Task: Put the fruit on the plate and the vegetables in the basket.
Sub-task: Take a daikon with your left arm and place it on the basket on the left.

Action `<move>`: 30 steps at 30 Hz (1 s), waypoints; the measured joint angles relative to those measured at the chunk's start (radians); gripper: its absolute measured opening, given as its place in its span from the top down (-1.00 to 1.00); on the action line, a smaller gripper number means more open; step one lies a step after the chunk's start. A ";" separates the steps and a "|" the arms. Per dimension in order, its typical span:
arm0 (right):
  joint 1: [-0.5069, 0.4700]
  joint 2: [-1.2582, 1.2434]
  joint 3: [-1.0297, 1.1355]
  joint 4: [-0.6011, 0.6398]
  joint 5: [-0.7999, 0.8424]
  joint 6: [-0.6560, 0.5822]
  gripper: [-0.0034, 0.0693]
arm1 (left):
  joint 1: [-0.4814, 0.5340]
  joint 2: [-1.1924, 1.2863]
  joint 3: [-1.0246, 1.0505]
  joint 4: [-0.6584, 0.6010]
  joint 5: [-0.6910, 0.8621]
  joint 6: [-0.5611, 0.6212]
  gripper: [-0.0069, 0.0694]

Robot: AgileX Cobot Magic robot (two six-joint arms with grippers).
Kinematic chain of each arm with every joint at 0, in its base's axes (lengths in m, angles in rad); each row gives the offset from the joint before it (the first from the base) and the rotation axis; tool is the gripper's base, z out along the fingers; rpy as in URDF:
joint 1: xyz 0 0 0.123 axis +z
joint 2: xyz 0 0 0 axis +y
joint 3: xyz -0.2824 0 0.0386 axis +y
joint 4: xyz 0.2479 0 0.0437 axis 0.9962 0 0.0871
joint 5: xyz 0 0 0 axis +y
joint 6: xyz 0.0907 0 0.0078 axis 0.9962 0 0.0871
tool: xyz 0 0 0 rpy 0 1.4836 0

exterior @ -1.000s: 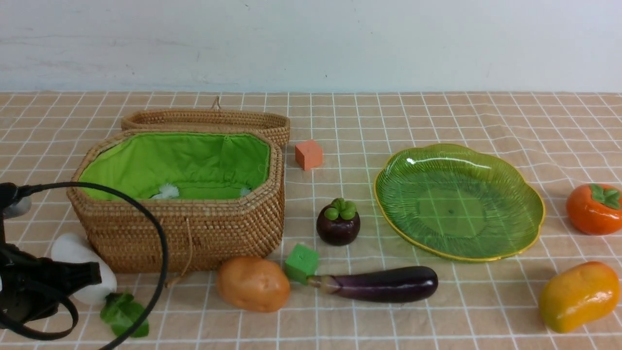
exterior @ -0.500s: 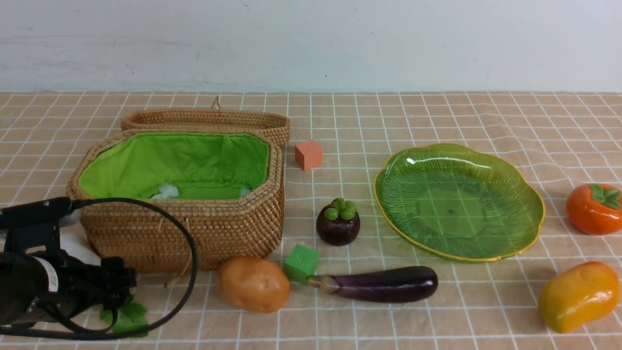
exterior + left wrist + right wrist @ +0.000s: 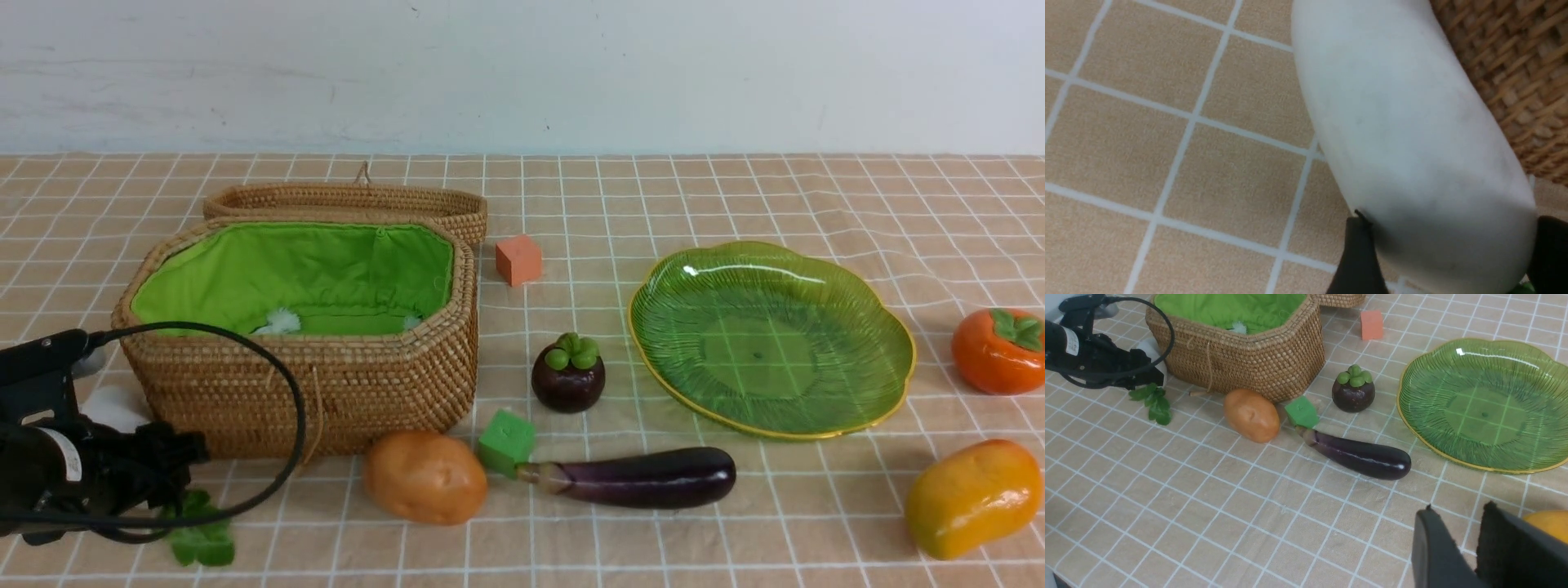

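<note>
Radish (image 3: pixel 1412 134): white and long, lying on the checked cloth (image 3: pixel 735 196) just beside the basket's near left corner, with its green leaves (image 3: pixel 200 543) on the side closest to me
My left gripper (image 3: pixel 1451 220): down low by the cloth, closing around the radish, with one black finger (image 3: pixel 1359 253) on each side near the leafy end
Basket (image 3: pixel 326 384): open and green inside, on my left half of the table, with its lid (image 3: pixel 351 200) lying behind it
Potato (image 3: pixel 424 478): on the cloth, just in front of the basket's near right corner
Green cube (image 3: pixel 506 441): between the potato and the eggplant, right at the eggplant's stem end
Eggplant (image 3: pixel 645 478): lying flat, to the right of the potato
Mangosteen (image 3: pixel 568 376): standing between basket and plate, touching neither
Plate (image 3: pixel 816 269): on my right half, apart from all the fruit
Orange cube (image 3: pixel 518 260): farther back, near the lid
Persimmon (image 3: pixel 998 353): just right of the plate
Mango (image 3: pixel 971 498): in front of the persimmon, closer to me
My right gripper (image 3: pixel 1461 514): above the cloth near the mango, fingers a little apart, holding nothing
</note>
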 joint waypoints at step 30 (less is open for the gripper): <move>0.000 0.000 0.000 0.003 0.035 0.000 0.38 | 0.005 -0.144 0.000 0.026 0.179 0.000 0.85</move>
